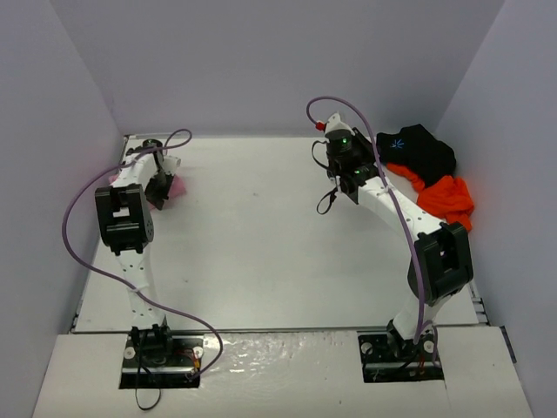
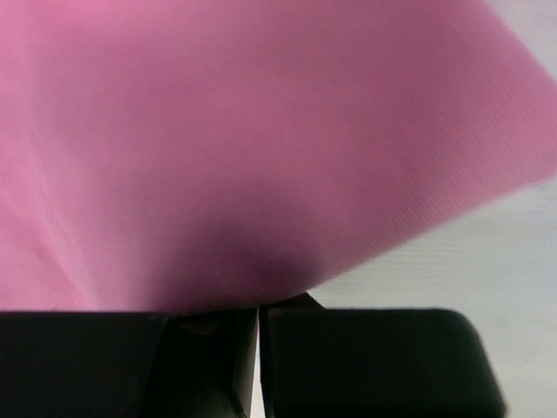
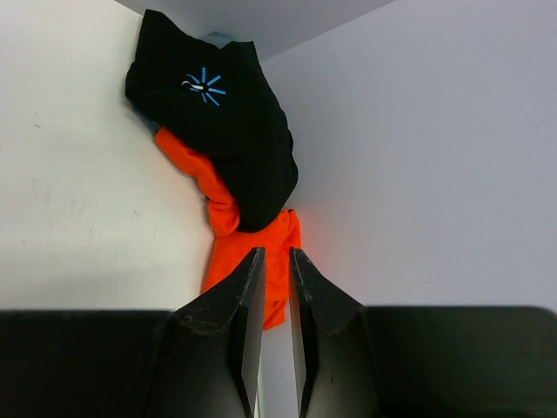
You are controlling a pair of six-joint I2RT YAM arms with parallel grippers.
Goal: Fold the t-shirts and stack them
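The pink t-shirt (image 1: 179,185) shows as a small bunch at the far left of the table. My left gripper (image 1: 163,190) is shut on it. In the left wrist view the pink cloth (image 2: 261,131) spreads out from the closed tips of the left gripper (image 2: 259,306) and fills most of the picture. The black t-shirt (image 1: 424,150) with its blue starburst lies crumpled in the back right corner, partly over the orange t-shirt (image 1: 446,198). My right gripper (image 1: 352,170) hangs left of them, apart from both. The right gripper (image 3: 277,254) has a narrow gap with nothing in it; black t-shirt (image 3: 226,131) and orange t-shirt (image 3: 228,248) lie beyond.
White table (image 1: 261,252) enclosed by grey-violet walls on the left, back and right. The right wall (image 3: 435,157) stands close beside the two crumpled shirts. Purple cables loop over both arms.
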